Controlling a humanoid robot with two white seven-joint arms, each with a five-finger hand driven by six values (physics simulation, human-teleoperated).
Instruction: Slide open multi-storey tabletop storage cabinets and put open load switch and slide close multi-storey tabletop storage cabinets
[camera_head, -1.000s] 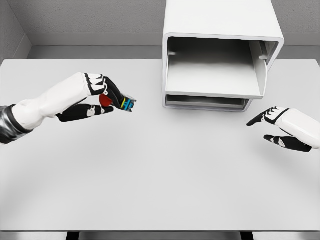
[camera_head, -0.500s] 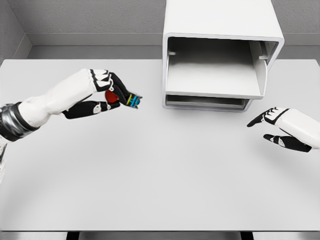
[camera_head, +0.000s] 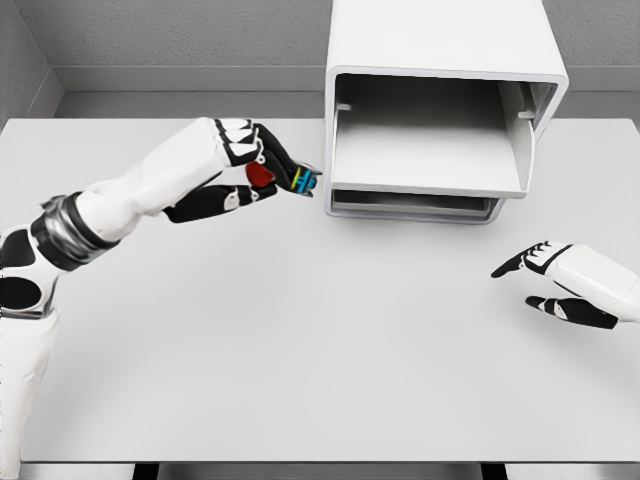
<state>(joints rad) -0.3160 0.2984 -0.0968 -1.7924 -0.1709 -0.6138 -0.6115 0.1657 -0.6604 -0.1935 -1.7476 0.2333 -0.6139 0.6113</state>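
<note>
White left robot hand (camera_head: 262, 172) grips small red-and-blue load switch (camera_head: 290, 179) just left of white open-fronted storage cabinet (camera_head: 440, 110) on grey tabletop (camera_head: 300, 330). Right robot hand (camera_head: 550, 280) relaxed, empty.

The left hand (camera_head: 245, 175) holds the little switch (camera_head: 297, 180) (red, blue and yellow) just beside the open white cabinet (camera_head: 440, 110). The right hand (camera_head: 560, 285) hangs open over the table (camera_head: 300, 350).
</note>
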